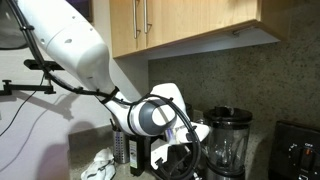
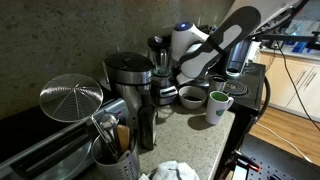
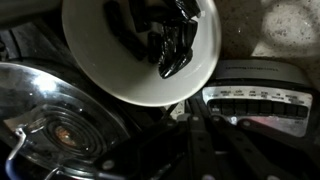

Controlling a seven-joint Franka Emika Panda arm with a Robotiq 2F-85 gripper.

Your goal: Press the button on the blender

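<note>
Exterior view, blender: the blender (image 1: 228,140) stands upright on the counter by the speckled stone backsplash, its long axis vertical. It has a clear rounded glass jar, a black lid and a silver base.
Exterior view, gripper: the gripper (image 1: 180,155) hangs low just beside the jar, dark and wrapped in black cable. Its jaws are too murky to show whether they are spread or closed, or whether they touch anything.
Exterior view, arm: the arm (image 1: 70,50) has smooth white shells and sits below the wooden cabinets (image 1: 190,25).
Exterior view, neighbours: a black stove control panel is on the blender's far side, and dark bottles (image 1: 135,140) stand beyond the gripper.
Exterior view, blender: it (image 2: 128,80) stands upright near the wall, a greyish jar under a dark lid, with a dark bottle (image 2: 147,122) just in front.
Exterior view, gripper: it (image 2: 165,90) is low beside the jar, with its jaws hidden.
Exterior view, others: a glossy white mug (image 2: 215,103) and a round wire strainer (image 2: 70,100).
Wrist view, bowl: a round white bowl (image 3: 140,50) holds something dark and shiny.
Wrist view, glass: a curved clear glass vessel (image 3: 55,120) shows at lower left.
Wrist view, panel: a pale silver button panel (image 3: 258,100) carries a row of dark keys; it belongs to the blender.
</note>
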